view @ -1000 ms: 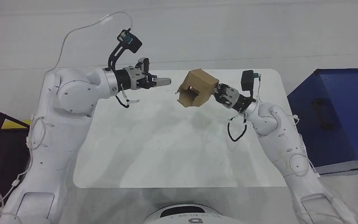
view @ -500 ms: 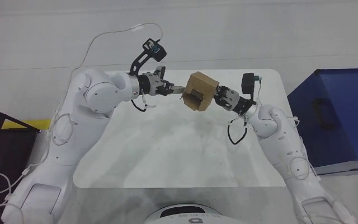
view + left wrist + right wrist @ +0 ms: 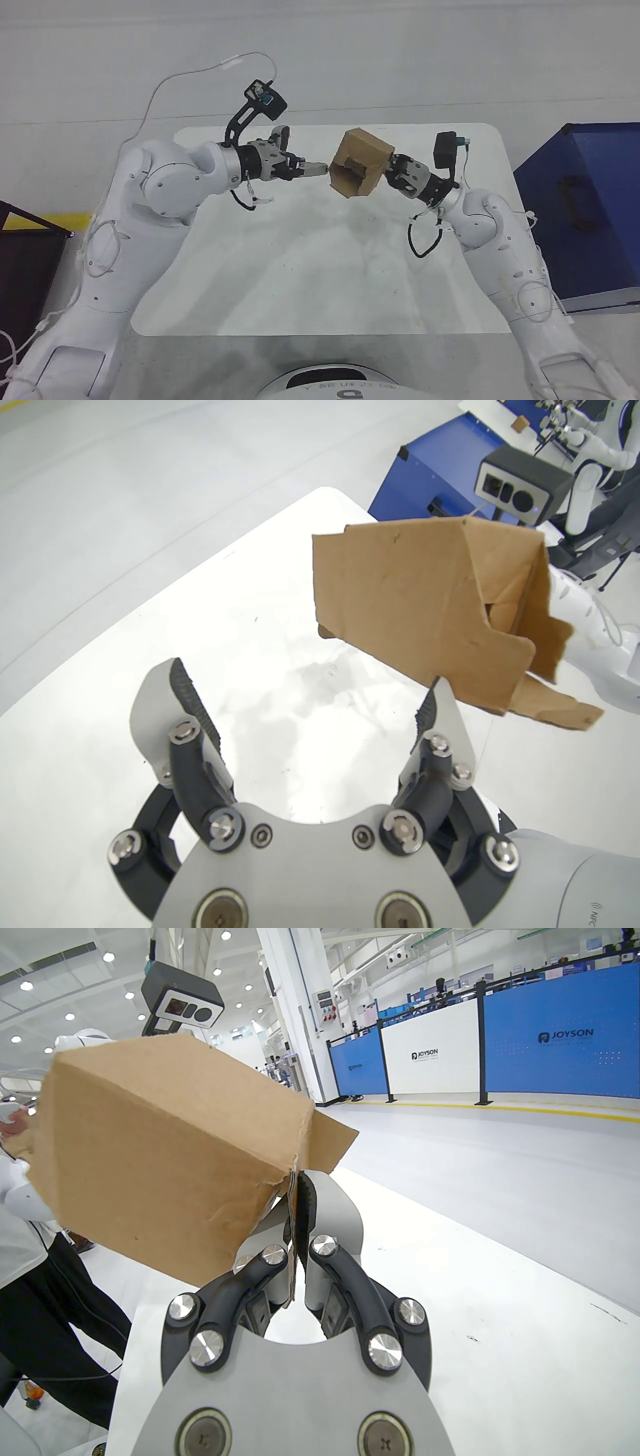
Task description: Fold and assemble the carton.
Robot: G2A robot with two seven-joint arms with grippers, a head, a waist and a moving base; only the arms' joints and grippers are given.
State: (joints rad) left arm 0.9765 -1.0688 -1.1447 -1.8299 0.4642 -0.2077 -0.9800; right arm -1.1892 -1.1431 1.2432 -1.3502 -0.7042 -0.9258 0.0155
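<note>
A: What is different from a second ago?

B: The left end effector [image 3: 315, 169] has moved in a little and now sits just beside the open end of the carton [image 3: 360, 163]. The carton itself has barely shifted. It hangs in the air over the far part of the tabletop [image 3: 300, 280].

A: Is it holding anything?

B: No. Its jaws are spread wide and empty, with one fingertip [image 3: 442, 705] right at the carton's lower edge. Whether it touches, I cannot tell. The right end effector [image 3: 298, 1188] is pinched tight on a thin wall edge at the opposite end, carrying the whole carton.

A: What does that mean for the job?

B: I judge the left is lined up to push or tuck the loose flaps [image 3: 560, 705], which are not folded in yet.

A: And the material?

B: Brown corrugated board, matte, with crisp creases, a few dents and a ragged tear by the grip. Light and floppy, I'd guess. The tabletop is white, glossy, round-cornered and faintly scuffed.
</note>
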